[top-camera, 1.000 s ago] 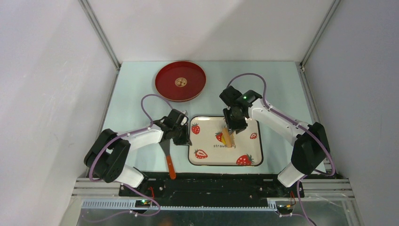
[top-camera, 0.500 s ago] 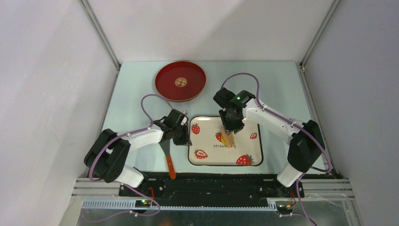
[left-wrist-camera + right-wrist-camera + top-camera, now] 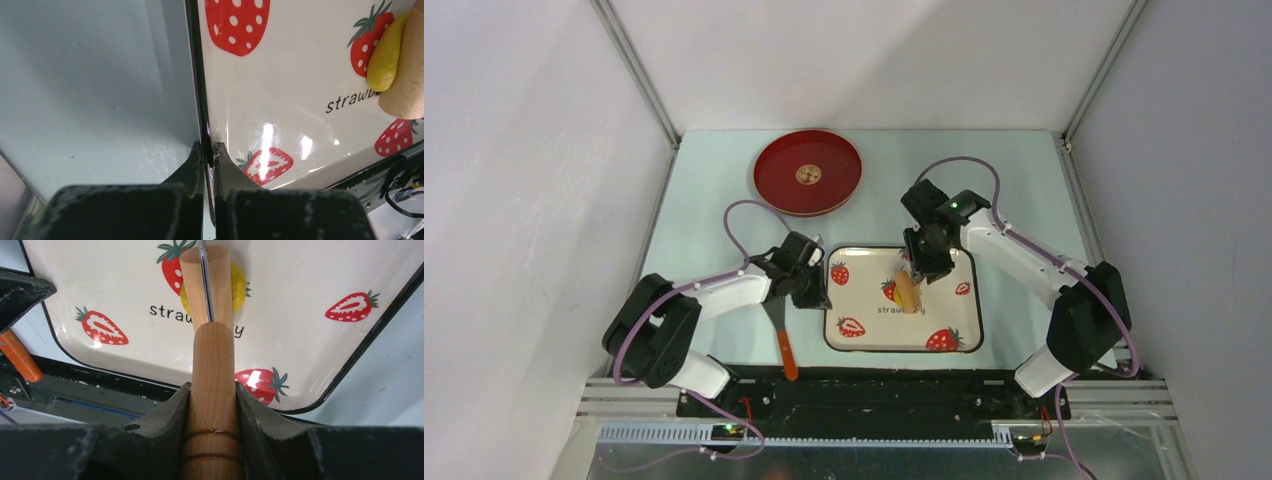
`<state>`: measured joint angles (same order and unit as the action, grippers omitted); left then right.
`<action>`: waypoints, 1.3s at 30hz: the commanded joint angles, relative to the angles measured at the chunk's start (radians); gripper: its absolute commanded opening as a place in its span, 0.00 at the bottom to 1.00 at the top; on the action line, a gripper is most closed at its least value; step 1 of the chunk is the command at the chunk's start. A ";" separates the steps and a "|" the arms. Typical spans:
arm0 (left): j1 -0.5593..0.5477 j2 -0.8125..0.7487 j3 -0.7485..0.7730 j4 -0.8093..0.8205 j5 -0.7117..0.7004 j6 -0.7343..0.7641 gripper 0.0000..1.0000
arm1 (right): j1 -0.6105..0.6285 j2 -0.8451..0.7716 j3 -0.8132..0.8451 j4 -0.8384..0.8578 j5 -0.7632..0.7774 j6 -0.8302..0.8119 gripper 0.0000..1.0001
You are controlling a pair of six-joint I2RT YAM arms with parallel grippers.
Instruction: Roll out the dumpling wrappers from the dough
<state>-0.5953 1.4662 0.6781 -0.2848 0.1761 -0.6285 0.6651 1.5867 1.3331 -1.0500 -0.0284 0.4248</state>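
Pale surface (image 3: 704, 215), near edge: left claw (image 3: 208, 150) pinches the tray (image 3: 959, 315) by its rim, right claw (image 3: 212, 388) clamps the rolling pin (image 3: 209, 300) onto the dough (image 3: 385, 55). Flattening looks underway; next needs even pressure.

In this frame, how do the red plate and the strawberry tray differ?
The red plate is round and dark red; the strawberry tray is rectangular, white with a black rim. The plate sits far back, untouched; the tray's left rim is pinched by the left gripper. The tray bears yellow dough under the rolling pin held by the right gripper; the plate shows only a small yellowish disc. Both lie flat on the table.
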 commanded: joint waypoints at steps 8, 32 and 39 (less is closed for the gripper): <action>-0.003 0.045 -0.029 -0.104 -0.094 0.050 0.00 | -0.077 -0.029 -0.057 0.052 -0.151 -0.017 0.00; -0.004 0.048 -0.028 -0.105 -0.094 0.050 0.00 | -0.126 -0.146 -0.031 -0.057 -0.118 -0.048 0.00; -0.004 0.048 -0.028 -0.104 -0.094 0.049 0.00 | -0.155 -0.165 -0.030 -0.052 -0.169 -0.055 0.00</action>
<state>-0.5953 1.4719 0.6796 -0.2729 0.1783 -0.6277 0.5251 1.4578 1.2781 -1.0954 -0.1551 0.3874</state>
